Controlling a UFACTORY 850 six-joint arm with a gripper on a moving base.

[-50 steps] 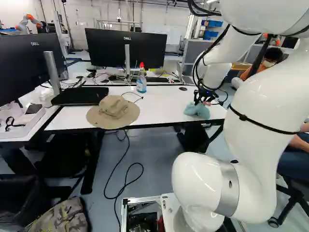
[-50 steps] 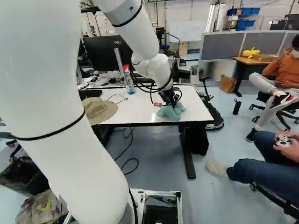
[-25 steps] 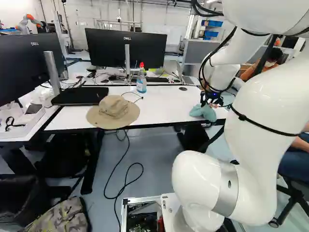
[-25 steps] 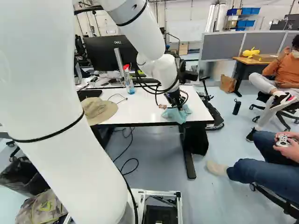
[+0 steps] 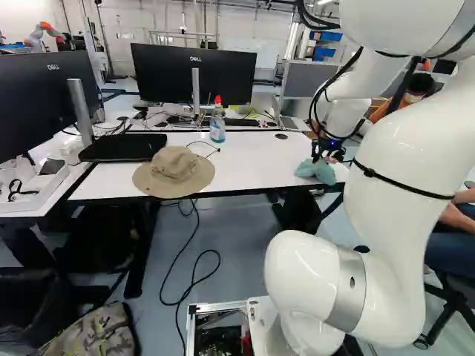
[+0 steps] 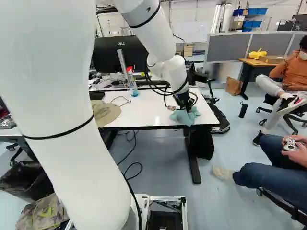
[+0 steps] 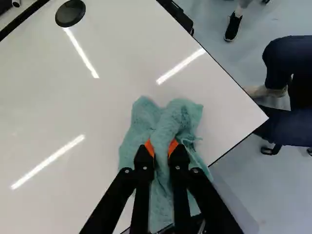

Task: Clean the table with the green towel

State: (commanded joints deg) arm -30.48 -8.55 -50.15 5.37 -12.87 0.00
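In the right base view my gripper (image 6: 184, 105) is low over the right end of the white table (image 6: 153, 108), at the green towel (image 6: 182, 116). The left base view shows the gripper (image 5: 326, 157) above the bunched towel (image 5: 316, 171) near the table's front edge. From the wrist, the gripper (image 7: 161, 147) is shut on a fold of the towel (image 7: 168, 119), with an orange pad on either side. The towel rests on the tabletop near its corner, part of it hidden beneath the fingers.
Left of the towel lies a tan hat (image 5: 175, 170); behind it stand a spray bottle (image 5: 217, 124), a black laptop (image 5: 122, 147) and monitors (image 5: 194, 73). A round black cap (image 7: 70, 13) is set in the tabletop. Another robot (image 5: 43, 33) stands far back.
My arm has carried the gripper and towel rightward along the table, mostly in the first half second, then shifted only slightly. The base has not moved.
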